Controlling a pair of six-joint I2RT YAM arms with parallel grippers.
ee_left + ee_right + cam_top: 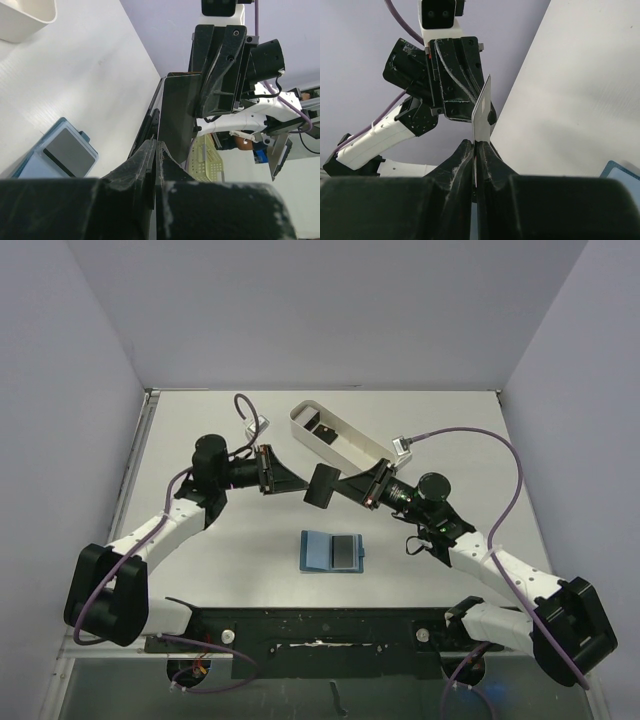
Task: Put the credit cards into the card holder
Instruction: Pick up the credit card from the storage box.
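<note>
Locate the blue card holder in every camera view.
Top external: the card holder lies open at centre, just ahead of the arm bases.
Left wrist: at the lower left, on the table.
Right wrist: only one corner shows, at the lower right edge.
Shared landmark: the card held in the air between the two arms shows in all three views.

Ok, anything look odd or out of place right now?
One thing: a black card hangs in mid-air, pinched at opposite edges by both the left gripper and right gripper, away from the open card holder. Nothing spilled or damaged.
</note>
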